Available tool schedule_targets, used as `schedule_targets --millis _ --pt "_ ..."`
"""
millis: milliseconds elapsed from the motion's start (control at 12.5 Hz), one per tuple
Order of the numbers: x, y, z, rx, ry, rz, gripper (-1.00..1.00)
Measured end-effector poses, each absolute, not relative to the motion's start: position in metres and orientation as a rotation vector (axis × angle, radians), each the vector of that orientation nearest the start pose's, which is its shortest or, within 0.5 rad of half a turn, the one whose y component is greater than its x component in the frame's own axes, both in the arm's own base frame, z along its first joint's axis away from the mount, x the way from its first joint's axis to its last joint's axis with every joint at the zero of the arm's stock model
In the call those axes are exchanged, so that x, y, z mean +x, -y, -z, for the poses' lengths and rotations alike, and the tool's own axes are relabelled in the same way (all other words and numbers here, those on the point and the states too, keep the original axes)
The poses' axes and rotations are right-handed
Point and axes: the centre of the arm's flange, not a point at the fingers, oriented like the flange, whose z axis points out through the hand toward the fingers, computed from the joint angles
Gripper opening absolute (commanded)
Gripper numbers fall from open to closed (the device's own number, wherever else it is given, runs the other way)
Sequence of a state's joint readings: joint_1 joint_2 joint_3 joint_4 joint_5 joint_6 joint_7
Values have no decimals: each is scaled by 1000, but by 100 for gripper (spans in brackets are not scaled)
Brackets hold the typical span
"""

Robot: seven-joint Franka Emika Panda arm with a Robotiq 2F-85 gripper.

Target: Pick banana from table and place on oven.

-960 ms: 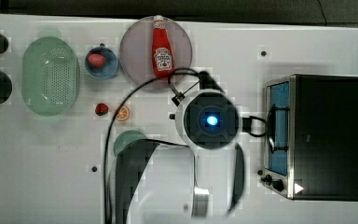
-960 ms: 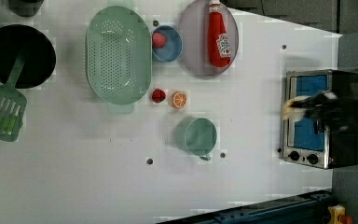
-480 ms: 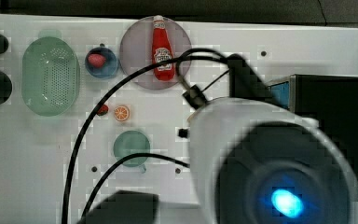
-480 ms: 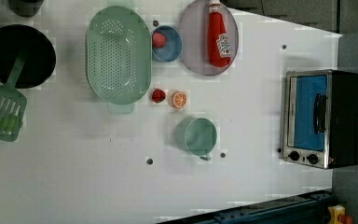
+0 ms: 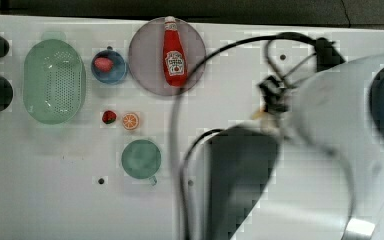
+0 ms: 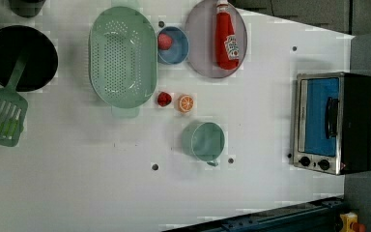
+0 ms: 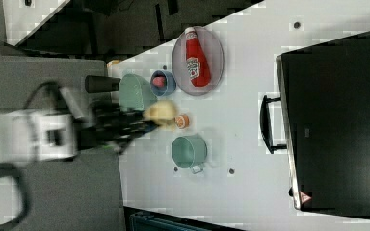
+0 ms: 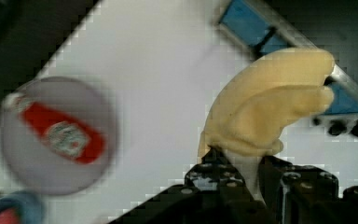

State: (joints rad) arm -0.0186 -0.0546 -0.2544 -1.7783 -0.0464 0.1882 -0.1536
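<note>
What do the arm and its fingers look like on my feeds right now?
The arm has glossy white rounded shells with dark sections between them. Black cables loop along it. The gripper is black, with small silver screws on its body.

Oven (image 6: 357, 123) top bare; table (image 6: 265, 111) btwn cup (image 6: 204, 140) & oven open.

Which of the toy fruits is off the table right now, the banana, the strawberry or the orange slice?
The pale-yellow banana, clamped in the gripper. The strawberry and orange slice lie together on the table.
</note>
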Motion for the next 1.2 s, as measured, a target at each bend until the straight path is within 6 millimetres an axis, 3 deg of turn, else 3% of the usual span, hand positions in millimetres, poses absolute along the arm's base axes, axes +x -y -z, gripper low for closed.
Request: schedule_targets --millis 240,400,560,800,1120,1200 --pt "521 278 -493 -2901 -1413 0 -58" --pt "493 352 -453 -2934 -1420 -51 -58" --pt "453 400 -422 -2926 -1470 -170 -53" --pt "428 418 -400 -2898 -1444 -257 12" --pt "454 408 -410 -2951 -1367 -129 100" --pt "461 398 -414 -2958 -1330 -124 100"
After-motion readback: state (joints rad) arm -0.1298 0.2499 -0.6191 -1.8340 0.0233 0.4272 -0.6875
